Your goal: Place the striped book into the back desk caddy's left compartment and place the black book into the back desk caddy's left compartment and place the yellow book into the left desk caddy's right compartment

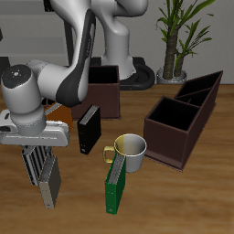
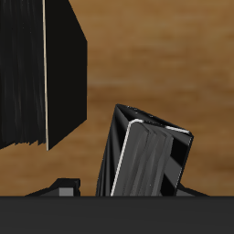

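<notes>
The two-finger gripper (image 1: 43, 175) grips the grey striped book (image 1: 49, 181) over the table's left part. Next, carry it to the dark back desk caddy (image 1: 103, 90).

Wooden table (image 1: 174, 201) bearing 2 caddies (image 1: 183, 119), mug (image 1: 131, 149), several upright books (image 1: 88, 130).

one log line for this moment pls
end effector: shut on striped book, lifted off table | black book: upright on table | back desk caddy: no book seen inside | phase: carrying first book
</notes>
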{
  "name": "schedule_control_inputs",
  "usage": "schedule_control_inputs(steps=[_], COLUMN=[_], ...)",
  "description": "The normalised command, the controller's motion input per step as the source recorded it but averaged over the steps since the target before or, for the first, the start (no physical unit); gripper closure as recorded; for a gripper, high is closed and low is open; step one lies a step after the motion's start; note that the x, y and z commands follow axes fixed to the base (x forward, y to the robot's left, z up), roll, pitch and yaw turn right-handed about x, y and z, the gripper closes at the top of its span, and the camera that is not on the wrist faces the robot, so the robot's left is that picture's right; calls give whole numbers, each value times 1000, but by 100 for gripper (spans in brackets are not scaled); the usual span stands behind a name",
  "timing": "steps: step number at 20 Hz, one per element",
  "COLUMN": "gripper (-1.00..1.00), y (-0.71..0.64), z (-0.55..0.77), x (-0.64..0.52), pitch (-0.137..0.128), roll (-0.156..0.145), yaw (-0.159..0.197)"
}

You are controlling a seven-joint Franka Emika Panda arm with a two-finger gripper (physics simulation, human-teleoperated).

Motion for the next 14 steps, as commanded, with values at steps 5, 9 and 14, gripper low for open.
schedule_control_inputs(steps=[5, 9, 14], gripper=[100, 100, 100], y=[31, -34, -277], z=[334, 514, 835], x=[-101, -202, -373], pitch=[-21, -39, -98], roll=[-1, 1, -39], yaw=[-12, 20, 84])
